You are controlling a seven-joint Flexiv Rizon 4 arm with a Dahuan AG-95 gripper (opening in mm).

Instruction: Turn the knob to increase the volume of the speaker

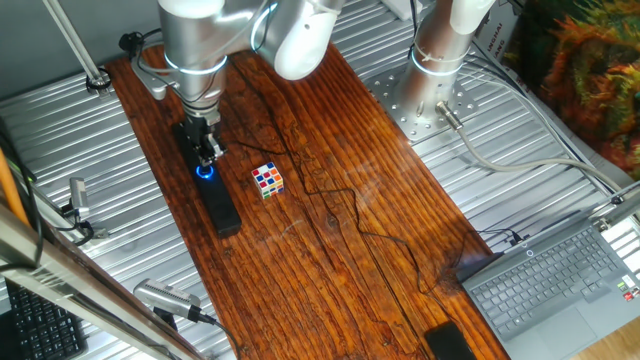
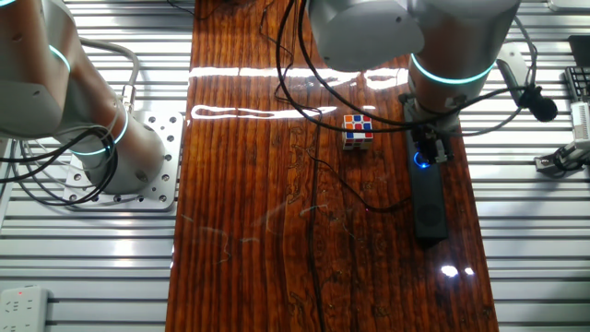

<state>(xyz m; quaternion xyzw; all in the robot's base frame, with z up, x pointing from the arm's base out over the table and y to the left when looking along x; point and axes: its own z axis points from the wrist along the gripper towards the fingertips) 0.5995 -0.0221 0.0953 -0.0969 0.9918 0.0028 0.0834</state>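
Honestly we can see most of the small round black knob (image 1: 206,170) with its glowing blue ring; the gripper (image 1: 208,152) sits right over it, but the blue shows clearly. Whether the fingers (image 2: 436,148) touch it or how wide they stand, we can't tell from either side. The far end of the long matte black speaker bar (image 1: 218,203) is tucked under the arm too. The grey laptop (image 1: 560,290) gets chopped by the picture's edge, same for the small black rectangular device (image 1: 449,343).
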